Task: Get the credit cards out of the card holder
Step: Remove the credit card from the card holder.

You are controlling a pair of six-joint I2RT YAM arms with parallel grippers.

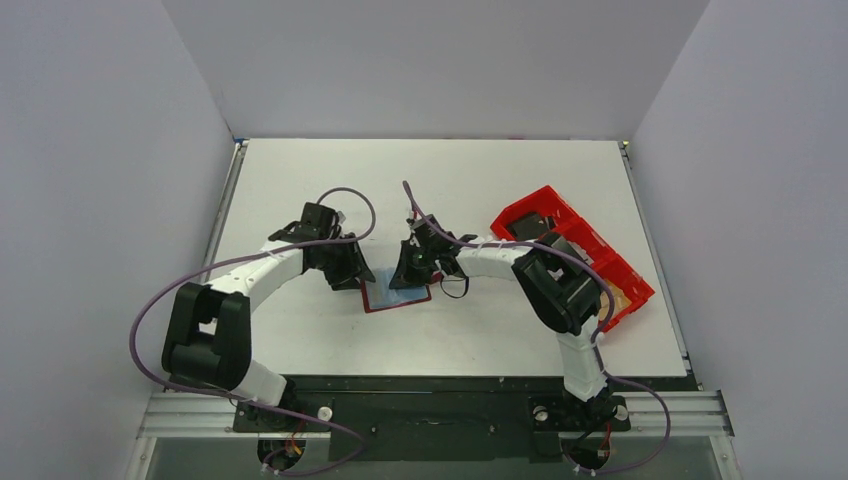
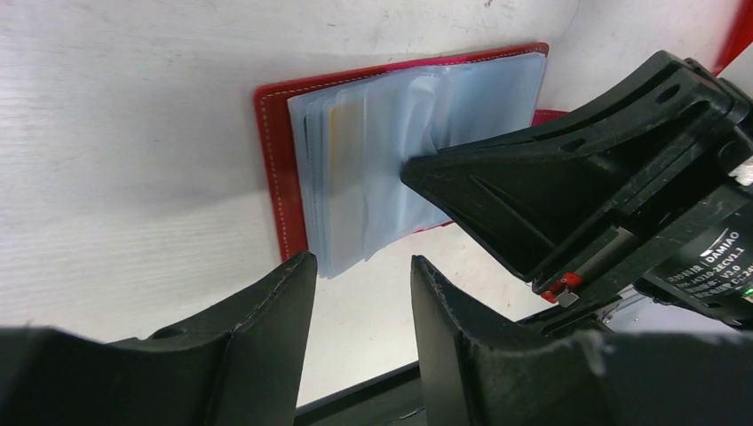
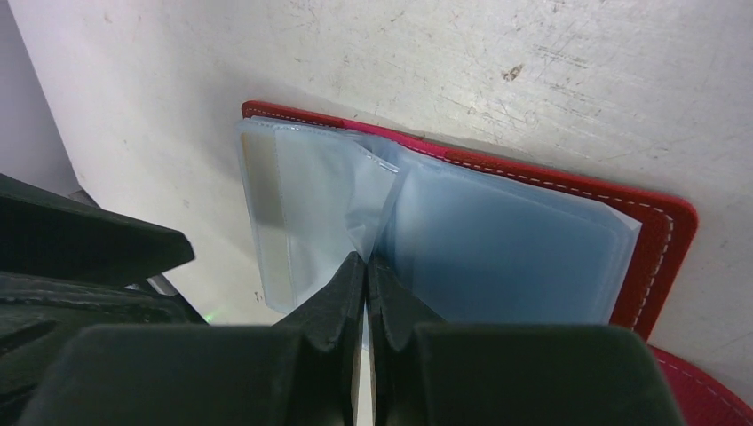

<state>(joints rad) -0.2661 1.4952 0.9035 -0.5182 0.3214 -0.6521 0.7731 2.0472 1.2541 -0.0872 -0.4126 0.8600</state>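
Observation:
The dark-red card holder (image 1: 385, 299) lies open on the table between the two grippers, its clear sleeves fanned up. It also shows in the left wrist view (image 2: 271, 169) and the right wrist view (image 3: 661, 240). A tan card (image 2: 342, 164) sits in a left sleeve, seen too in the right wrist view (image 3: 266, 213). The clear sleeves on the right look light blue. My right gripper (image 3: 366, 262) is shut, pinching a clear sleeve at the middle fold. My left gripper (image 2: 360, 264) is open and empty at the holder's near edge.
The bright red compartment tray (image 1: 575, 250) stands right of the holder, behind the right arm. The right gripper's black body (image 2: 577, 177) fills the right side of the left wrist view. The table's dark front edge (image 2: 373, 390) is well away from the left fingers.

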